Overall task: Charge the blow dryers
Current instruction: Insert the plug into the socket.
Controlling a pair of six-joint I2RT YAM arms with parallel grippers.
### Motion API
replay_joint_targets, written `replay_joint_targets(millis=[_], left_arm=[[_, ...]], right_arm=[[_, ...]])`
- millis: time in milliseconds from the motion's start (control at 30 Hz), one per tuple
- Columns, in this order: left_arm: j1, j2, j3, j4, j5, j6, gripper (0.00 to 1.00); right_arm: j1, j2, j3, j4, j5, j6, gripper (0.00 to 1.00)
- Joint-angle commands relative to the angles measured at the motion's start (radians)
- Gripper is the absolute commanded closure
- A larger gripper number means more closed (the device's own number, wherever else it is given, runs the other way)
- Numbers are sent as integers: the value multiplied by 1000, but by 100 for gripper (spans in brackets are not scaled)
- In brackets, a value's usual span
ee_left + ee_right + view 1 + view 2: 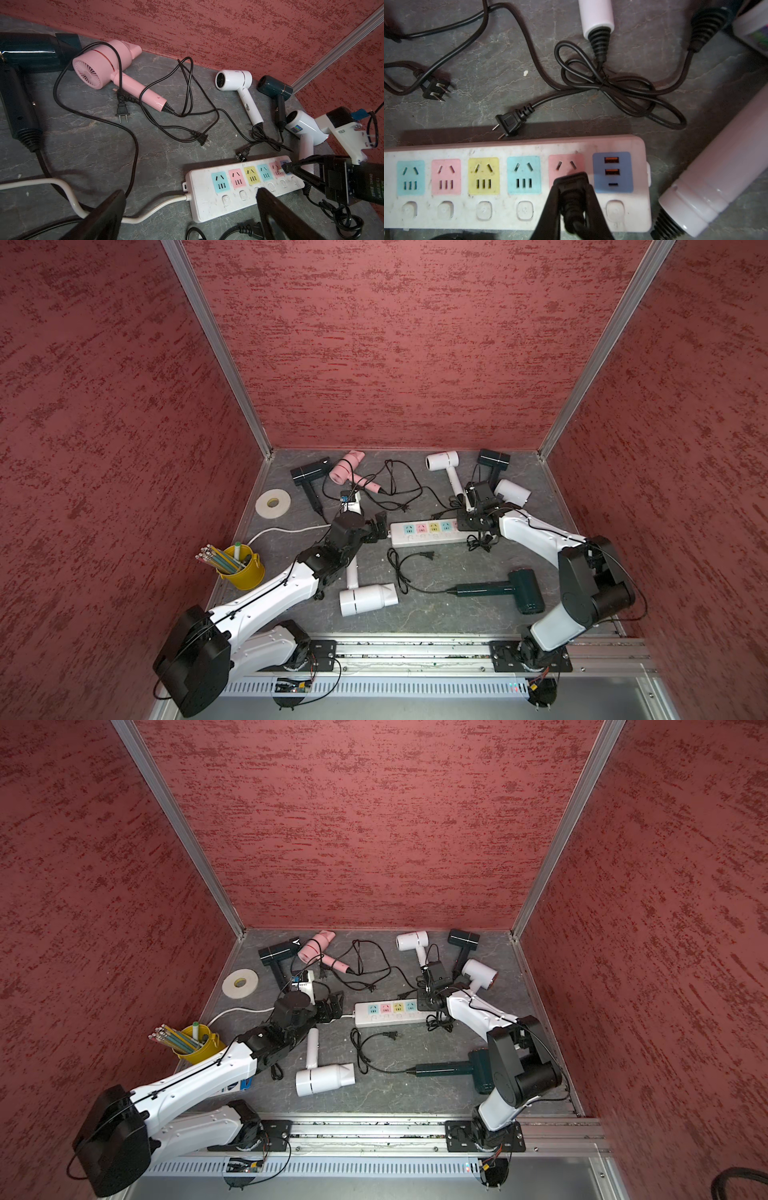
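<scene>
Handle toward the back wall and barrel running left to right, a white dryer is lying nearest the front of the grey counter. Beside it, the dark green dryer is stretching its handle leftward toward the centre, with its black cord trailing on from there.

Along the back, a black dryer is pointing its handle frontward and the pink dryer is angling its handle to the right. A second white dryer and another black dryer are aiming their handles toward the front. A third white dryer is lying partly hidden behind the right arm.

The right hand is gripping a black plug at the pink socket beside the blue USB block on the white power strip. Which dryer that plug belongs to cannot be told. The left hand is hanging near the strip's cable end, jaws spread wide and holding nothing.
</scene>
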State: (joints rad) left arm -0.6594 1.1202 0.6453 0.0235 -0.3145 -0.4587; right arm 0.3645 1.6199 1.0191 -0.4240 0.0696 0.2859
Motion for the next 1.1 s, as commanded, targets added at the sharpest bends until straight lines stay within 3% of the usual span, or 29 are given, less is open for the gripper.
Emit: replay_joint_targets(millis=[0,1067], left_arm=[[10,8,27,-5,15,-2,0],[38,35,44,-28,56,-28,0]], right_arm=[[13,-7,31,-48,50,12,100],[42,112,77,-104,92,15,100]])
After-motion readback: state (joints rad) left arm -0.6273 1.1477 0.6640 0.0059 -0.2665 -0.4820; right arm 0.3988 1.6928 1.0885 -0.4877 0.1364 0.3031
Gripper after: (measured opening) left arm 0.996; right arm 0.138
